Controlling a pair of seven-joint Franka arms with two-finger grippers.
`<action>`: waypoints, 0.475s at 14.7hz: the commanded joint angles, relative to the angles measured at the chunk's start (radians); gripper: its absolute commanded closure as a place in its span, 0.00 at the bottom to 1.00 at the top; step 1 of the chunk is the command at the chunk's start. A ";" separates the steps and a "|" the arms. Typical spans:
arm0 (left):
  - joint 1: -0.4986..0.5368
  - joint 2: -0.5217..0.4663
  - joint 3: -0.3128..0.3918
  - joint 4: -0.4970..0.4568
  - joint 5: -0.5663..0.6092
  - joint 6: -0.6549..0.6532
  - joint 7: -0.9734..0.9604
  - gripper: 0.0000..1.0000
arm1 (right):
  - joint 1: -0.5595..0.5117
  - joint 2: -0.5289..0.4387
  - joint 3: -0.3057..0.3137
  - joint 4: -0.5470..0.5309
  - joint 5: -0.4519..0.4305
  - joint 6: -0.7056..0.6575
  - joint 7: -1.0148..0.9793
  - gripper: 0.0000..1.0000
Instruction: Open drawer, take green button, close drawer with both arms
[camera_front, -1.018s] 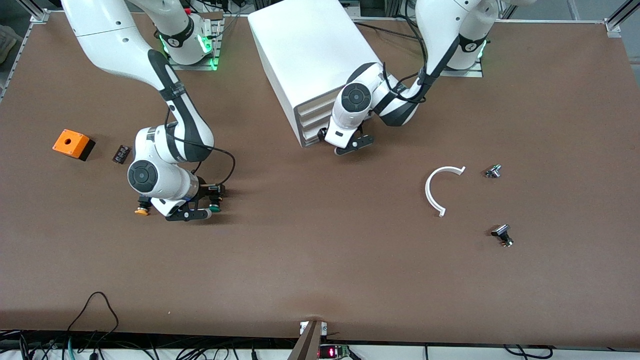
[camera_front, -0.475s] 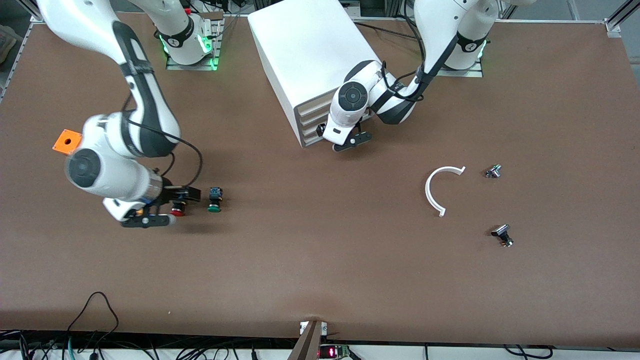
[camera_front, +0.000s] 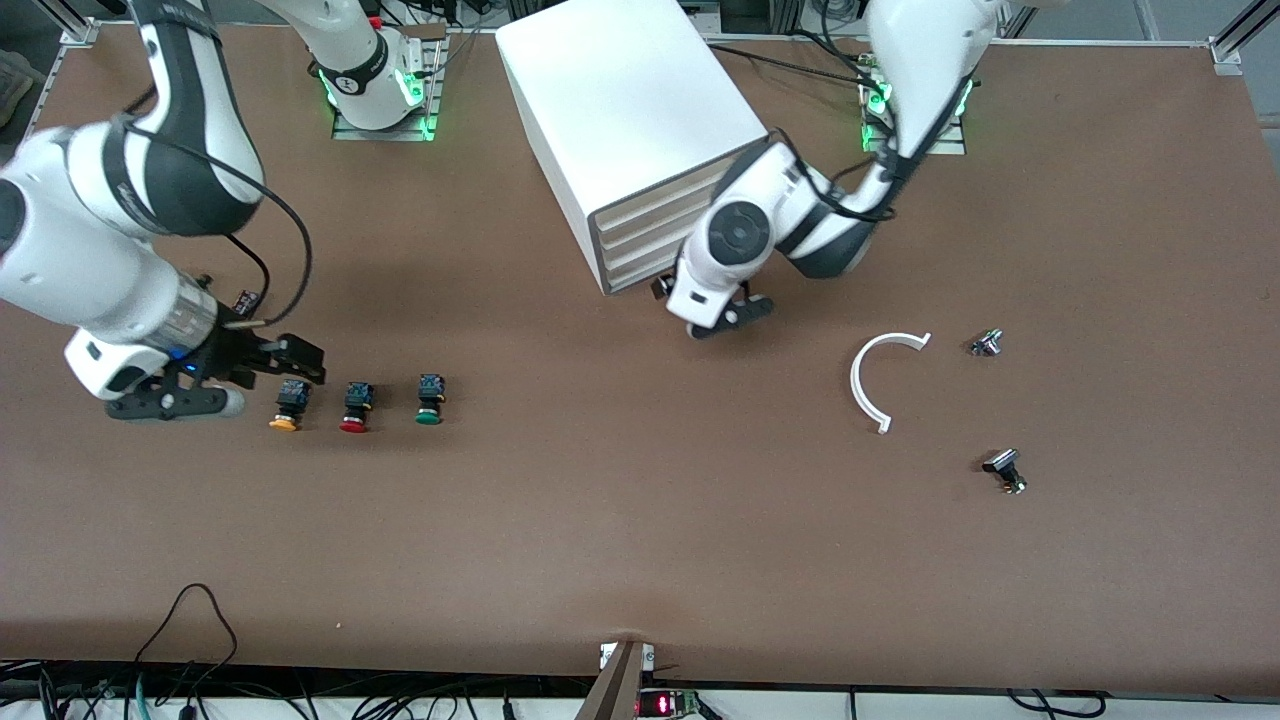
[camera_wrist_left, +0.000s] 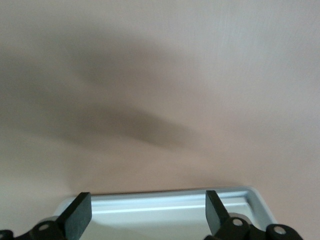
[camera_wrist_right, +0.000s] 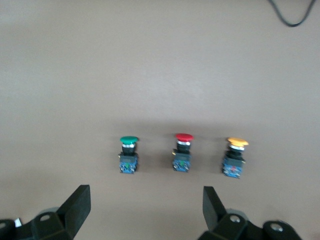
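Front view: the cabinet (camera_front: 640, 130) stands on the table (camera_front: 640, 540) with all 3 drawer fronts flush. The left gripper (camera_front: 722, 312), fingers spread wide and empty, hangs just in front of the lowest drawer (camera_front: 640, 272). The green button (camera_front: 429, 398) lies on the table toward the right arm's end, in a row with the red button (camera_front: 356, 406) and the yellow button (camera_front: 289, 405). The right gripper (camera_front: 205, 385), fingers wide and empty, hovers beside the yellow button.

Left wrist view: both fingers (camera_wrist_left: 77, 217) stand wide apart over a white edge of the cabinet.

Right wrist view: fingers (camera_wrist_right: 75, 207) wide apart; the 3 buttons lie in a row, apart from each other.
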 joint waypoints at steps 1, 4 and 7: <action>0.074 -0.030 0.001 0.104 -0.005 -0.117 0.116 0.00 | 0.005 -0.045 0.000 0.051 -0.034 -0.120 0.069 0.01; 0.142 -0.051 0.009 0.233 0.137 -0.249 0.272 0.00 | -0.007 -0.083 0.023 0.089 -0.089 -0.214 0.147 0.01; 0.231 -0.048 0.010 0.348 0.154 -0.393 0.502 0.00 | -0.149 -0.144 0.157 0.083 -0.102 -0.256 0.153 0.01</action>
